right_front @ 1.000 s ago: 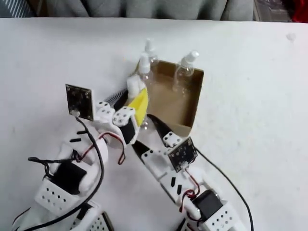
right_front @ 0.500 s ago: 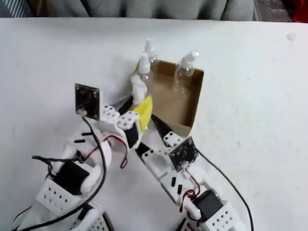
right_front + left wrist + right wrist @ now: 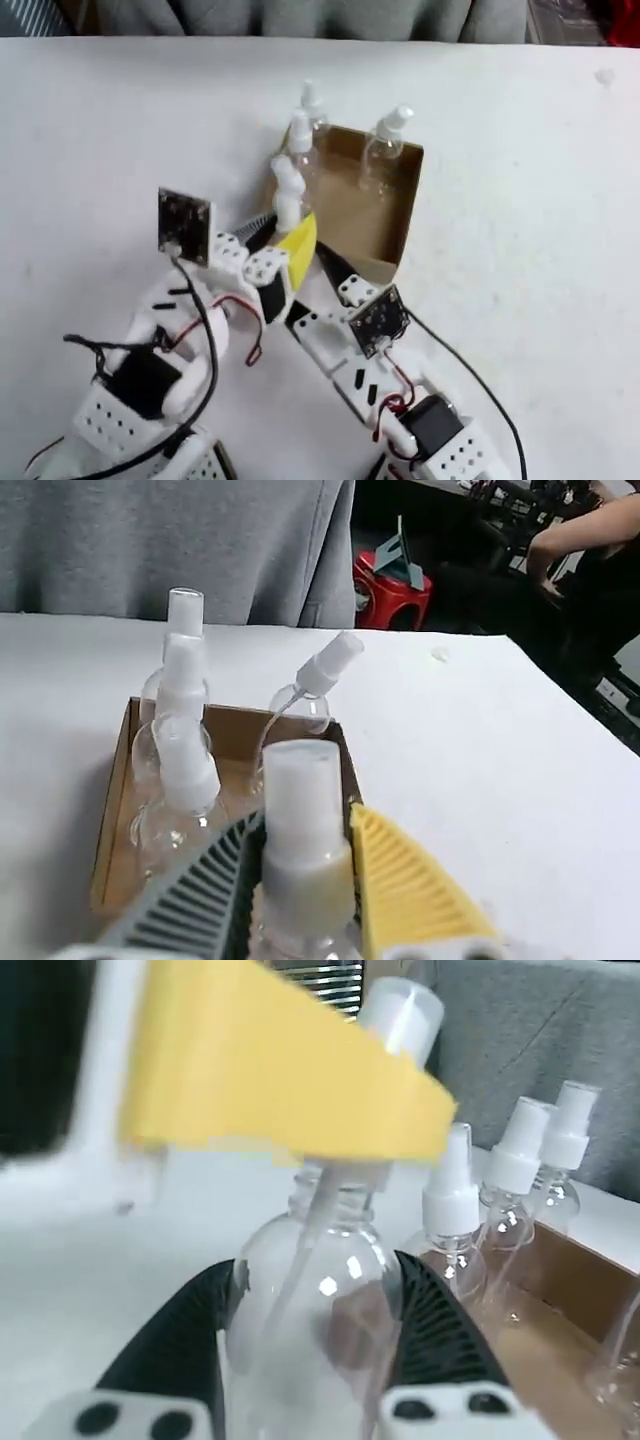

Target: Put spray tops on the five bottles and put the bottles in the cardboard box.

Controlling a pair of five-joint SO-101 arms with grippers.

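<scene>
My left gripper (image 3: 285, 228), with one yellow and one grey finger, is shut on a white spray top (image 3: 287, 190) (image 3: 303, 825). The top sits in the neck of a clear bottle (image 3: 310, 1290), its tube running down inside. My right gripper (image 3: 315, 1275) is shut on that bottle's body with its black fingers, close to the near left corner of the cardboard box (image 3: 405, 215). Inside the box stand several capped bottles (image 3: 384, 160) (image 3: 170, 820) (image 3: 455, 1250). In the right wrist view the left gripper's yellow finger (image 3: 290, 1080) crosses just above the bottle's neck.
White table (image 3: 520, 200) with open room left and right of the box. A grey cloth (image 3: 300, 15) hangs past the far edge. A small white scrap (image 3: 604, 76) lies far right. Both arms' bases and loose cables (image 3: 210, 330) crowd the front middle.
The left arm has drawn back toward the front edge and turned a little right, its yellow finger now lower beside the box corner. The right arm has barely moved.
</scene>
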